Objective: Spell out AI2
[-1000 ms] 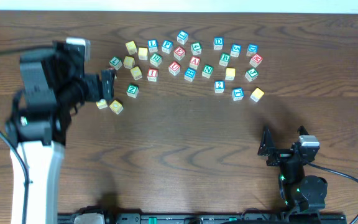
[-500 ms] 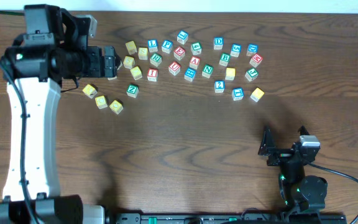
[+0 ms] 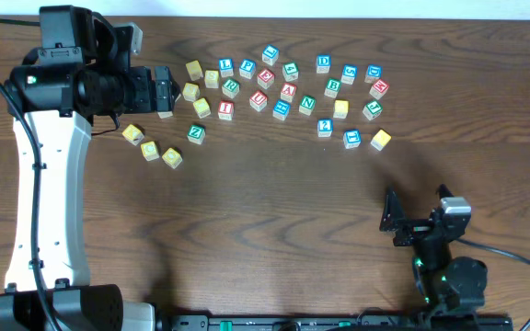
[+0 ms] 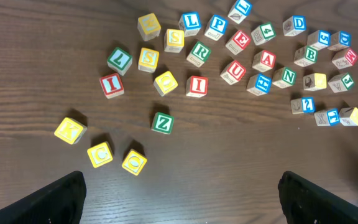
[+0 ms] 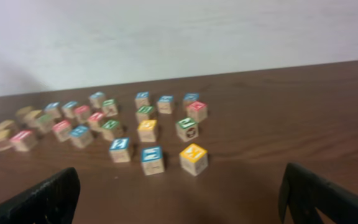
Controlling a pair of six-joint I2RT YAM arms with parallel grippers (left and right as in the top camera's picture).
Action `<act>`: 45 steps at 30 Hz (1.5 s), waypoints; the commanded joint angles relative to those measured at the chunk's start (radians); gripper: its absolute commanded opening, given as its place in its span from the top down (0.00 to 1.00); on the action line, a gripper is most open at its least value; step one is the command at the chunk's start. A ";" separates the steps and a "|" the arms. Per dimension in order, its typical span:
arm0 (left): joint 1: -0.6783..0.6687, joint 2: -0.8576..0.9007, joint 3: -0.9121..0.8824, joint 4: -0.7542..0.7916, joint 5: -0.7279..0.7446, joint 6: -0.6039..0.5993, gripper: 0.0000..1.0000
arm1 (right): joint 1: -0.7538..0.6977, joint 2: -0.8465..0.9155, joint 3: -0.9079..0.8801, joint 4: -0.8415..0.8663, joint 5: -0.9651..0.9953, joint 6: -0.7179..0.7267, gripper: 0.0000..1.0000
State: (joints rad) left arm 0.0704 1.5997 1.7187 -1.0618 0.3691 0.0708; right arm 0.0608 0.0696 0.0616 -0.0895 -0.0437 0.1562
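Many letter blocks lie scattered across the far half of the wooden table (image 3: 274, 211). The red A block (image 3: 288, 91) (image 4: 266, 60) lies mid-cluster. A red I block (image 3: 226, 109) (image 4: 196, 85) lies left of it, and a second red I block (image 4: 110, 84) lies further left. The blue 2 block (image 3: 325, 127) (image 4: 303, 104) lies to the right. My left gripper (image 3: 161, 92) (image 4: 182, 199) is open and empty, held high at the cluster's left end. My right gripper (image 3: 419, 207) (image 5: 179, 199) is open and empty, low near the front right, facing the blocks.
Three yellow blocks (image 3: 151, 147) and a green Z block (image 3: 196, 132) lie in front of the cluster's left end. A yellow block (image 3: 381, 139) (image 5: 193, 158) and a blue block (image 3: 352, 139) (image 5: 152, 159) are the nearest ones to the right gripper.
My left arm has swung back, carrying its gripper toward the far left of the cluster and uncovering a yellow block. My right gripper has shifted only slightly.
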 commanded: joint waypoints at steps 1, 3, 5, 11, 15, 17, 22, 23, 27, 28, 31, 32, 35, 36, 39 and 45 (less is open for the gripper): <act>-0.004 -0.005 0.019 0.001 0.016 -0.012 0.02 | -0.009 0.120 0.154 -0.028 -0.092 0.023 0.01; -0.004 -0.005 0.019 0.001 0.016 -0.013 0.02 | -0.009 0.203 0.231 -0.057 -0.095 0.023 0.01; -0.004 -0.005 0.019 0.000 0.015 -0.013 0.02 | -0.009 0.299 0.330 -0.102 -0.100 0.022 0.01; -0.004 -0.005 0.019 -0.003 -0.004 -0.014 0.03 | -0.009 0.583 0.655 -0.290 -0.107 -0.027 0.01; -0.004 -0.005 0.019 -0.003 -0.004 -0.016 0.02 | -0.009 0.768 0.891 -0.448 -0.128 -0.042 0.01; -0.006 -0.005 0.019 -0.003 -0.025 -0.016 0.02 | -0.009 0.845 0.995 -0.523 -0.132 -0.042 0.01; -0.043 -0.005 0.019 -0.001 -0.124 -0.017 0.02 | -0.009 1.061 1.256 -0.710 -0.134 -0.047 0.01; -0.067 -0.004 0.019 0.005 -0.156 -0.031 0.02 | -0.009 1.147 1.353 -0.777 -0.155 -0.082 0.01; -0.114 0.006 0.019 0.031 -0.203 -0.070 0.02 | -0.009 1.312 1.532 -0.898 -0.158 -0.095 0.01; -0.124 0.011 0.019 0.038 -0.202 -0.073 0.02 | -0.009 1.337 1.560 -0.917 -0.158 -0.095 0.01; -0.154 0.038 0.021 0.064 -0.202 -0.097 0.02 | -0.009 1.439 1.669 -0.997 -0.157 -0.114 0.01; -0.167 0.051 0.024 0.072 -0.202 -0.099 0.02 | -0.009 1.464 1.695 -1.016 -0.158 -0.122 0.01; -0.207 0.101 0.042 0.085 -0.203 -0.112 0.02 | -0.009 1.511 1.736 -1.039 -0.157 -0.129 0.01; -0.219 0.119 0.050 0.088 -0.204 -0.123 0.01 | -0.009 1.517 1.735 -1.036 -0.157 -0.129 0.01; -0.253 0.170 0.053 0.124 -0.206 -0.161 0.05 | -0.010 1.532 1.735 -1.021 -0.087 -0.129 0.01; -0.325 0.255 0.053 0.201 -0.206 -0.181 0.06 | -0.007 1.534 1.735 -1.049 -0.072 -0.128 0.01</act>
State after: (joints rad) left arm -0.2207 1.8275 1.7462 -0.8825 0.1764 -0.0834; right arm 0.0593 1.6054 1.7683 -1.1240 -0.1375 0.0422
